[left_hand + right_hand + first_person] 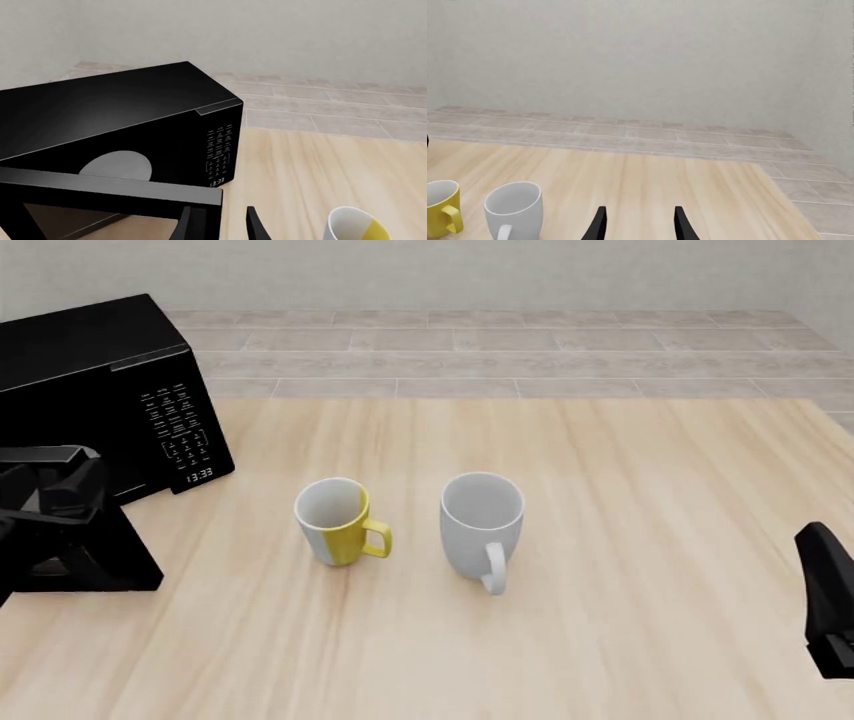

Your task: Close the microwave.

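Observation:
The black microwave (pixel 94 360) stands at the table's far left with its door (pixel 100 187) swung open towards me. The left wrist view shows the microwave (pixel 113 105), its pale turntable (pixel 117 165), white keypad (pixel 220 147) and clock (pixel 216 183). My left gripper (pixel 220 225) is open at the door's free end. One finger (pixel 190 227) lies against the door panel and the other is past its edge. I cannot tell whether they touch. In the front view the left arm (pixel 60 495) merges with the dark door. My right gripper (pixel 638 225) is open and empty, far from the microwave.
A yellow-and-white mug (pixel 334 522) and a pale grey mug (pixel 481 525) stand mid-table, right of the microwave. The right arm (pixel 827 600) sits at the table's near right edge. A tiled ledge and wall lie behind the table.

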Controlling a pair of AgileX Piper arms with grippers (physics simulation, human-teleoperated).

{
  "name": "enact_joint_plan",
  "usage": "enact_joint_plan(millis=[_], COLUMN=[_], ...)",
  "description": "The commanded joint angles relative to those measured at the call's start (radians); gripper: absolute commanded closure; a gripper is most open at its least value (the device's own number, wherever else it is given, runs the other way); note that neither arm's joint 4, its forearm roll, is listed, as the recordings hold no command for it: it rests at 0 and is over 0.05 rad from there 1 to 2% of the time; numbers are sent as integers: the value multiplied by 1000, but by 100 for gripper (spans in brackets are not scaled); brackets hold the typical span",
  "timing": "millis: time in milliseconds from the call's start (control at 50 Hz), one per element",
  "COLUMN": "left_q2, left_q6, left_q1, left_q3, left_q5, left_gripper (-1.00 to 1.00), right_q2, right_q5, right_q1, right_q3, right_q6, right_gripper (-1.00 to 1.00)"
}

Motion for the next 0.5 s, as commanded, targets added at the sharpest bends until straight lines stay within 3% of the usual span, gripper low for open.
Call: enact_joint_plan(millis=[20, 200, 320, 500], left_q2=[223, 312, 298, 306], left_q6=[61, 83, 59, 81], left_q1=[39, 46, 52, 48], left_q3=[-91, -135, -197, -238], left_q5=[-11, -45, 30, 51], left_gripper=[-100, -100, -100, -100], right_q2=[0, 0, 0, 0], right_q5=[4, 9, 20, 27], right_q1=[-2, -3, 10, 17], right_q3=[-8, -18, -28, -40], right_q6=[3, 3, 6, 8], right_gripper=[-100, -100, -100, -100])
